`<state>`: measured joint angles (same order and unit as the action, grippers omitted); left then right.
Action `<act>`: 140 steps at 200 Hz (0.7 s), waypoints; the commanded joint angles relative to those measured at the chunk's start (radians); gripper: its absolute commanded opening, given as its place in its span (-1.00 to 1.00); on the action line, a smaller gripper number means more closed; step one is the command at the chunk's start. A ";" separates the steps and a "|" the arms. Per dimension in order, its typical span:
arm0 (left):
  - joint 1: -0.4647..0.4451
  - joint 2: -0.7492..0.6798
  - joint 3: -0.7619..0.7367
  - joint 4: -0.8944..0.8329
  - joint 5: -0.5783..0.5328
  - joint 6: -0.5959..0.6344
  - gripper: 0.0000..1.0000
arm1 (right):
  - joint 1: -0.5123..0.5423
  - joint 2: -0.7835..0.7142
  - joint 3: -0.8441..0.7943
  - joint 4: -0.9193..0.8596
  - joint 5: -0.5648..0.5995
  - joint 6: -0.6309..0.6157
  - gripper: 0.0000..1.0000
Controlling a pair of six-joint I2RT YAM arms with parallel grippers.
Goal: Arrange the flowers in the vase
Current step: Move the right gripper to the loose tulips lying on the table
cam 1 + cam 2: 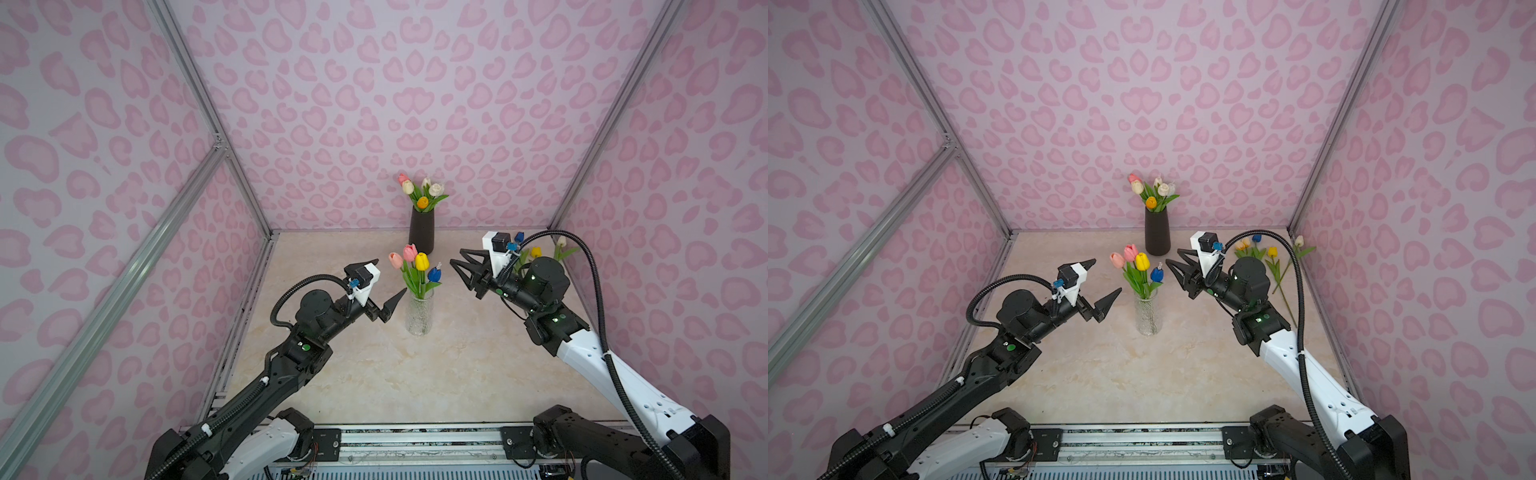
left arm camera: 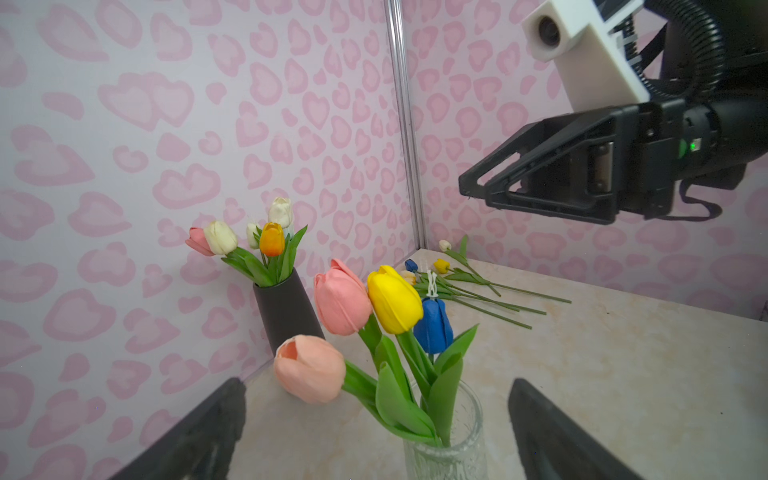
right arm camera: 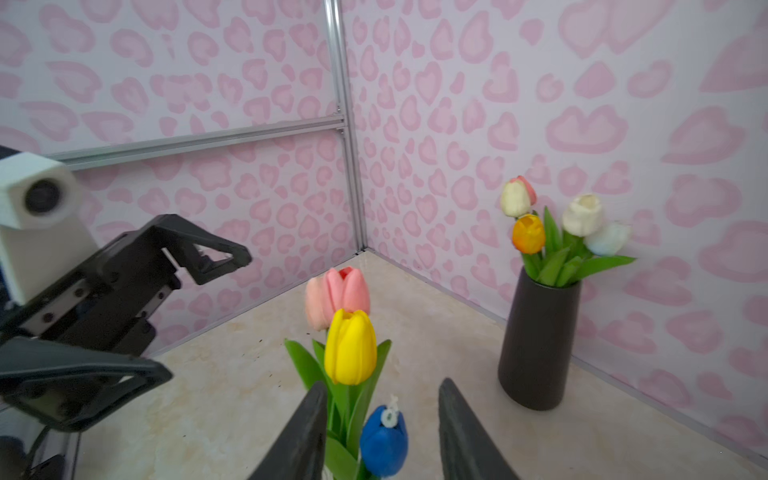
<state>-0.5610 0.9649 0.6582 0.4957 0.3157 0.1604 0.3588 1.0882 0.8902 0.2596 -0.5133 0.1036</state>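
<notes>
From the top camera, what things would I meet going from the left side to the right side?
You'd meet the left pincer → glass vase → right pincer → loose tulips lying flat.

Pale marbled counter (image 1: 374, 374), beige veining. Mid-counter, glass vase (image 1: 419, 318) stands upright. At back wall, black vase (image 1: 422, 232), also upright. In far right corner, loose tulips (image 1: 1272, 252) lie flat, heads toward wall.

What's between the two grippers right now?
The glass vase of tulips stands between the left gripper and the right gripper, seen in both top views.
</notes>
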 commanded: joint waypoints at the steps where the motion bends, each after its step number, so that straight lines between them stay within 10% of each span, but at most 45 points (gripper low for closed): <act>1: -0.009 -0.025 0.017 -0.006 0.077 0.026 0.99 | -0.078 0.052 0.068 -0.162 0.183 0.060 -0.11; 41: -0.073 -0.051 -0.040 -0.042 0.116 -0.022 0.98 | -0.261 0.294 0.276 -0.584 0.483 0.091 -0.19; 90: -0.116 -0.080 -0.156 -0.083 0.029 -0.022 0.99 | -0.443 0.742 0.515 -0.894 0.473 0.022 -0.48; 140: -0.116 -0.019 -0.188 -0.053 -0.013 -0.028 1.00 | -0.446 0.914 0.574 -0.850 0.513 0.021 -0.39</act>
<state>-0.6762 0.9226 0.4698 0.4118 0.3271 0.1390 -0.0860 1.9610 1.4319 -0.5720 -0.0437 0.1356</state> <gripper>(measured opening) 0.999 0.296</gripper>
